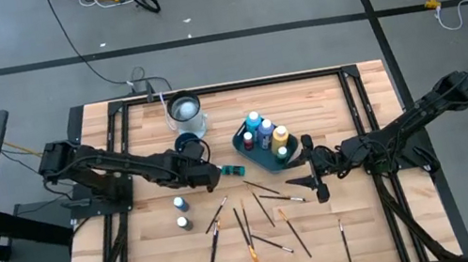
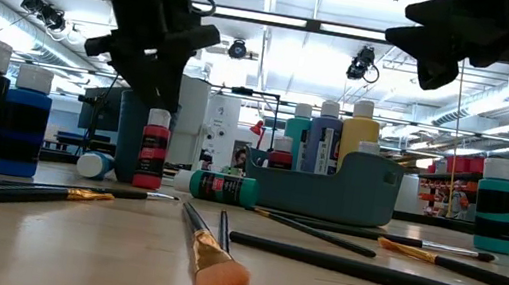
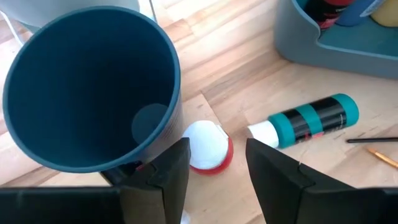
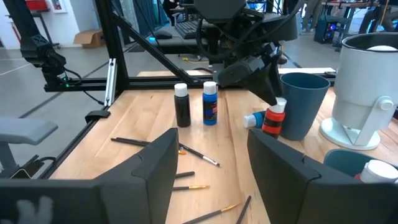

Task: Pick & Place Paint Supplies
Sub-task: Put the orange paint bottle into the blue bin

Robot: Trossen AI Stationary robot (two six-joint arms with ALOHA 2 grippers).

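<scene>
Two tools hang over the bench (image 1: 347, 236), both with fingers apart and nothing between them. The left tool (image 1: 213, 176) sits just above an upright red bottle (image 3: 208, 149) beside the blue cup (image 1: 188, 144); in its wrist view the white cap lies between the two finger tips, but I cannot tell whether they touch it. A teal bottle (image 1: 229, 171) lies on its side just beyond, between that tool and the tray (image 1: 245, 139). The tray holds several upright bottles, among them a yellow one (image 1: 280, 134) and a blue one (image 1: 265, 130). Near the left arm stand a black bottle (image 4: 181, 106) and a blue bottle (image 4: 210, 103), side by side, well clear of the tray. The right tool (image 1: 319, 185) hovers beside the tray, over the bench, open and empty. Brushes (image 1: 248, 228) are scattered across the front half of the bench, one with an orange tip (image 2: 217, 279) lying closest to the low camera. A white canister (image 1: 185, 112) stands behind the cup.
</scene>
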